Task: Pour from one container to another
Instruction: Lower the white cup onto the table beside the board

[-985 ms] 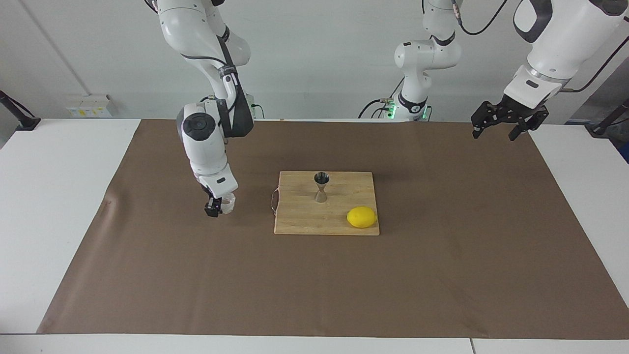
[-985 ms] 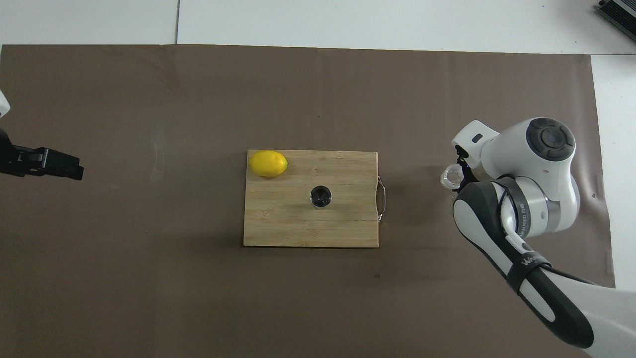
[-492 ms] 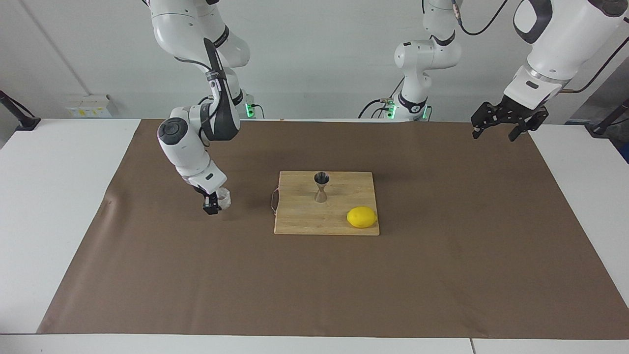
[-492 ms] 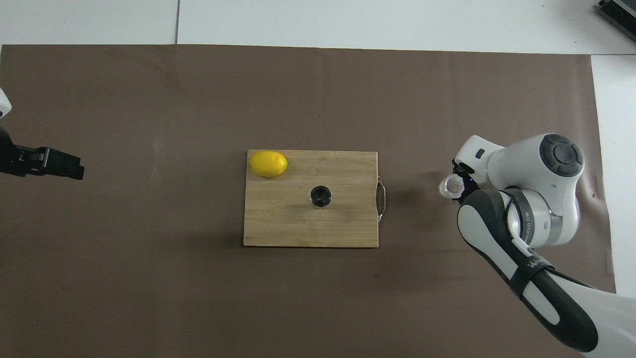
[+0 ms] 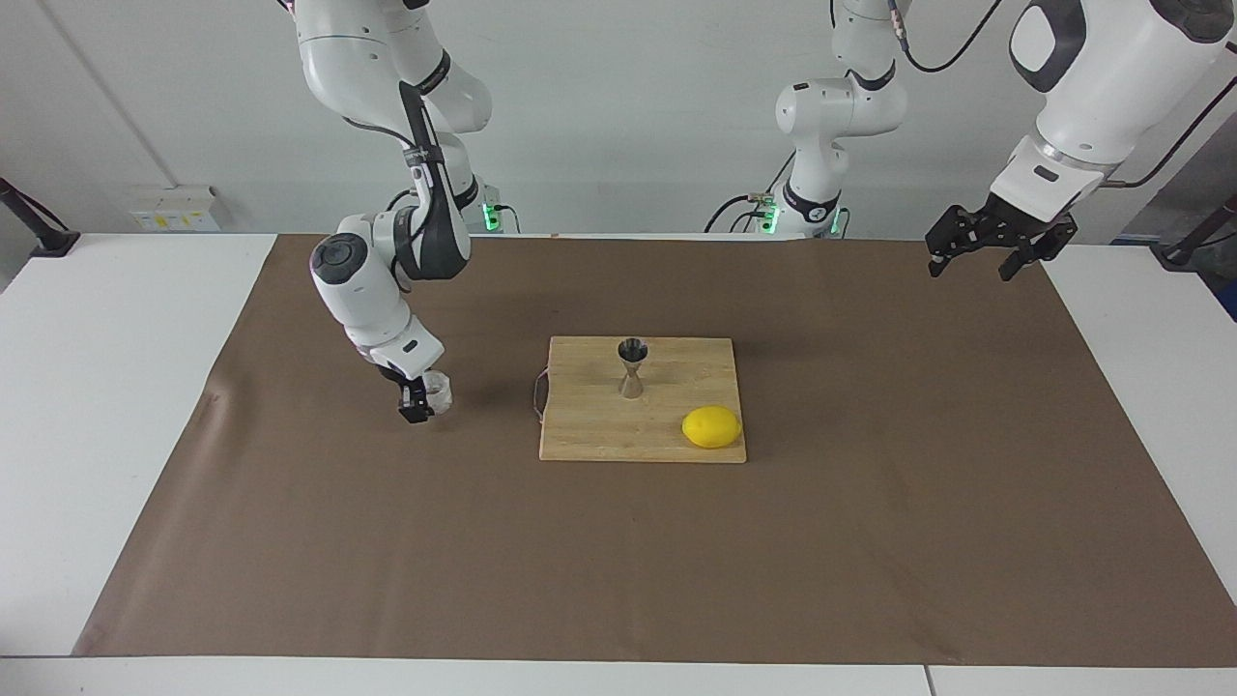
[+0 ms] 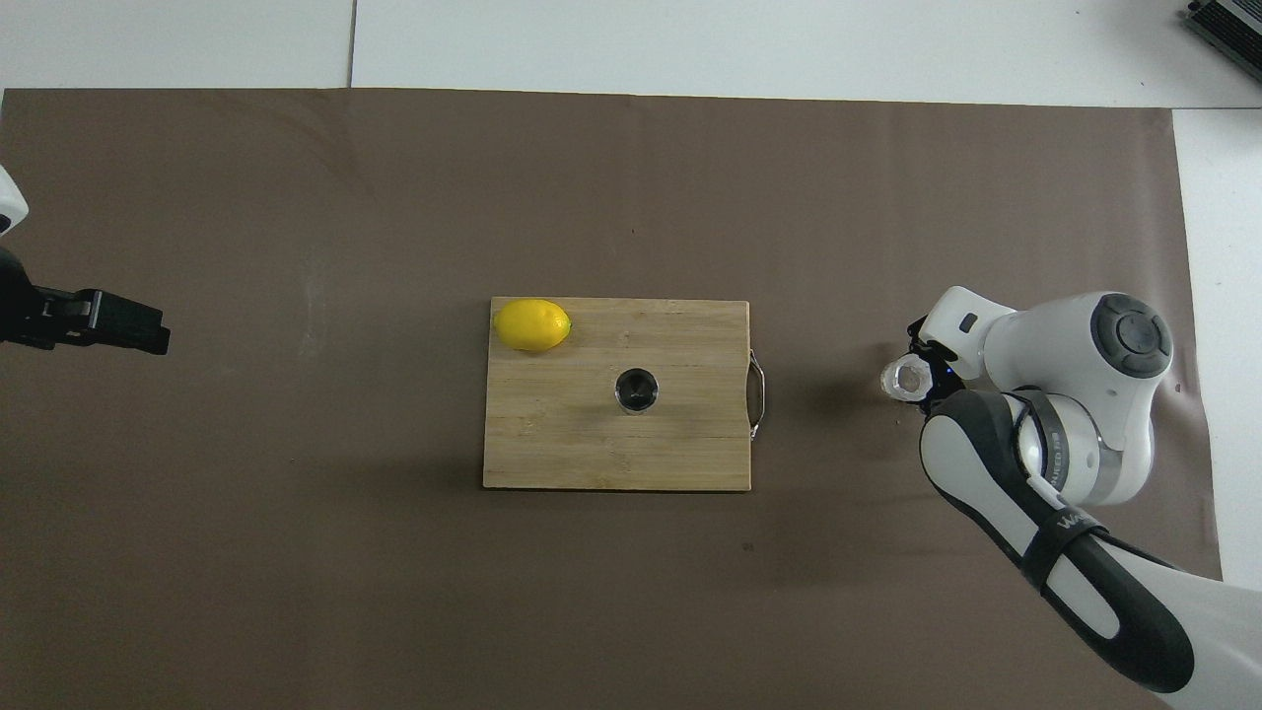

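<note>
Since a second ago the right arm has swung its wrist outward and lowered a little, and the right end effector [image 5: 421,398] is still clamped on the glass cup [image 5: 439,391], now just above the brown mat [image 5: 290,541] beside the handle end of the cutting board [image 5: 599,435]. The steel jigger [image 5: 632,367] stands upright mid-board with a lemon [image 5: 711,426] at a board corner farther from the robots. The left end effector [image 5: 986,242] waits, spread wide and holding nothing, over the mat's edge at its own end of the table [image 5: 97,387].

In the overhead view the left tool [image 6: 148,330] is cut off at the frame's left edge, so only its dark tip shows. At centre right, the right tool [image 6: 925,378] is mostly covered by its own arm, and whether the glass cup [image 6: 903,378] holds anything is too small to tell
</note>
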### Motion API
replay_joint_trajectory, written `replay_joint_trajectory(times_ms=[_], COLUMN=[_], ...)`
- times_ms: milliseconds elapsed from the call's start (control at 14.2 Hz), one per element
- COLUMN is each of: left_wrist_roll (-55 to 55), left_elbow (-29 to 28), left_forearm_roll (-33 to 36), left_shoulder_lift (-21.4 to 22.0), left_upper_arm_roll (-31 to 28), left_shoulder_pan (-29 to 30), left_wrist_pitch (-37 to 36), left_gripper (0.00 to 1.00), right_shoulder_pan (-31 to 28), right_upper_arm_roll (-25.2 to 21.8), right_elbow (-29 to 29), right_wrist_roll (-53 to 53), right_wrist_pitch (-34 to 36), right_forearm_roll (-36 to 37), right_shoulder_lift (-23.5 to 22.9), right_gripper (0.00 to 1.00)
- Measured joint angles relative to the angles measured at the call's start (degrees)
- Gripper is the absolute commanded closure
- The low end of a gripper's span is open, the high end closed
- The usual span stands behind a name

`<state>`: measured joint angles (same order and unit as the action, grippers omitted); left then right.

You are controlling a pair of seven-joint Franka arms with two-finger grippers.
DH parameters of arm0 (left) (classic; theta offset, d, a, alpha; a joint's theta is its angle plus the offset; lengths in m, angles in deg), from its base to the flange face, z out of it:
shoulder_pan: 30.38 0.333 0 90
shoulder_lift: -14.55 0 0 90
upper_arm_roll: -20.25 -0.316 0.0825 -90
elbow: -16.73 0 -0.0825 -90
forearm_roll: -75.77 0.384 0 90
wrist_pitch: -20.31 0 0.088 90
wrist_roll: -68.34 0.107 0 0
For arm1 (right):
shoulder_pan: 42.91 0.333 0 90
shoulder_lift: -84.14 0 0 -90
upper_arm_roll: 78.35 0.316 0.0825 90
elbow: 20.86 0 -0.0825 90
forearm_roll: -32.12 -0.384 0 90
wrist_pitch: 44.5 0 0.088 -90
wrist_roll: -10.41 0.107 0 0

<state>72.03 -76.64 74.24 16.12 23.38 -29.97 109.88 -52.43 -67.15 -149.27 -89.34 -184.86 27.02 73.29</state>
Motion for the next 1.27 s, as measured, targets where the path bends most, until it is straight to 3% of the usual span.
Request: replay_joint_trajectory(times_ms=[211,774,1266], left_wrist_roll=[0.0,0.0,0.0], left_elbow=[0.0,0.0,0.2], left_forearm_roll=[0.0,0.0,0.0], left_shoulder_lift=[0.0,0.0,0.0], left_upper_arm_roll=[0.1,0.1,0.1], left_shoulder_pan=[-0.1,-0.1,0.0], left_wrist_pitch=[0.0,0.0,0.2], left_gripper=[0.00,0.00,0.00], right_shoulder_pan=[-0.3,0.2,0.2], right_upper_arm_roll=[0.1,0.3,0.3], right_elbow=[-0.9,-0.3,5.5], right_wrist_roll=[-1.2,-1.2,3.1], right_wrist_pitch=[-1.2,-1.1,13.1], right_forearm_roll=[-0.7,-0.7,-0.7], right_shoulder_lift=[0.0,0.5,7.6], right_gripper=[0.00,0.00,0.00])
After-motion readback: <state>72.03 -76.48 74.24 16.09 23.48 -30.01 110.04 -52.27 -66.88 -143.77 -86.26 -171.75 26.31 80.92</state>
